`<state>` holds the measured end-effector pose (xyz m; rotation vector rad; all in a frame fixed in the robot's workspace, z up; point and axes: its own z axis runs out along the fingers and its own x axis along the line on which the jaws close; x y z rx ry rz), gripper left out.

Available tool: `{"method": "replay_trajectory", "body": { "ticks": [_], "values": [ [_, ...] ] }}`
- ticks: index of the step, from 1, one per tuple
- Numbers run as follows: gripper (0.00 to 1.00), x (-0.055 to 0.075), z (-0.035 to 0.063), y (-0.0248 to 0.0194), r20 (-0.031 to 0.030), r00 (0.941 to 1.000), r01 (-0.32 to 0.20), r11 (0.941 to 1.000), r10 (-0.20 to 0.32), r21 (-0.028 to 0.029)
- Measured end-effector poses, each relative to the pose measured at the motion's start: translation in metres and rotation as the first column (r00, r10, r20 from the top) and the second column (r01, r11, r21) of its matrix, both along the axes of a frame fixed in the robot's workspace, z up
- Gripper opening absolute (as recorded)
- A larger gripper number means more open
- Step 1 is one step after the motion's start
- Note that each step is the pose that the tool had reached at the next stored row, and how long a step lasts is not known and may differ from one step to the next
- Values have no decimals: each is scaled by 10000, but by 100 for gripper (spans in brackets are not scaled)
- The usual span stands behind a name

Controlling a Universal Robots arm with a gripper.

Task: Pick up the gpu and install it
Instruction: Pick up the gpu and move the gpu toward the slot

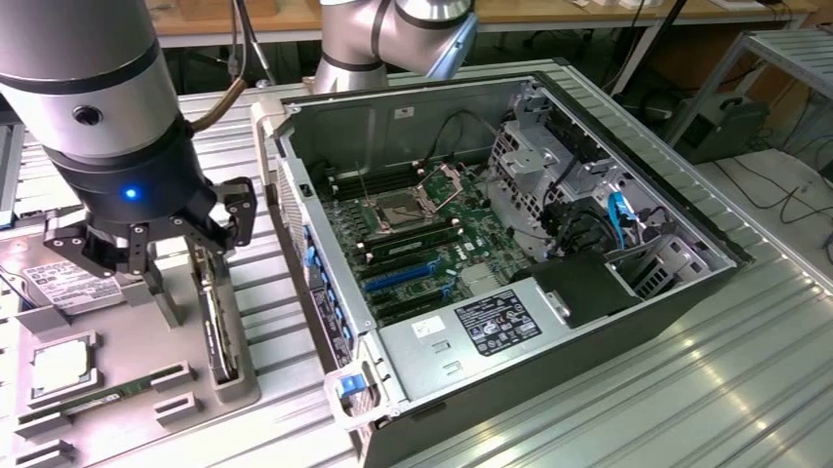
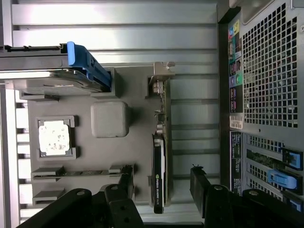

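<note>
The gripper (image 1: 156,244) is hanging over the grey parts tray (image 1: 143,356) with its jaws spread wide and nothing between them. The tray is sitting on the worktop (image 1: 651,390), left of the open computer case (image 1: 390,127). The gpu (image 1: 218,327) is standing on its long edge in a slot along the tray's right side, near the case.

In the wrist view the two fingers (image 2: 202,187) are sitting either side of the card and apart from it. The pale bracket (image 2: 161,78) is showing at the card's other end.

As I judge it, a good grasp is asking for jaws that are square to the card's flat faces and centred over its thin edge, so that both pads are meeting it together. A lopsided close is likely tipping the card in its slot. The flat black body is looking like the safer place to pinch, not the bracket, and high enough that the fingers are staying off the slot walls. The hard drive (image 1: 59,283) is lying well to the left, out of the way.
</note>
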<state>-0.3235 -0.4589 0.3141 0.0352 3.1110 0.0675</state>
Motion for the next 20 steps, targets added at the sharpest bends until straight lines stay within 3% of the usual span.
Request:
{"method": "replay_trajectory", "body": {
  "ticks": [20],
  "values": [
    [60,0,-219,19,-1,9981,612,9981,-612,-2]
  ]
}}
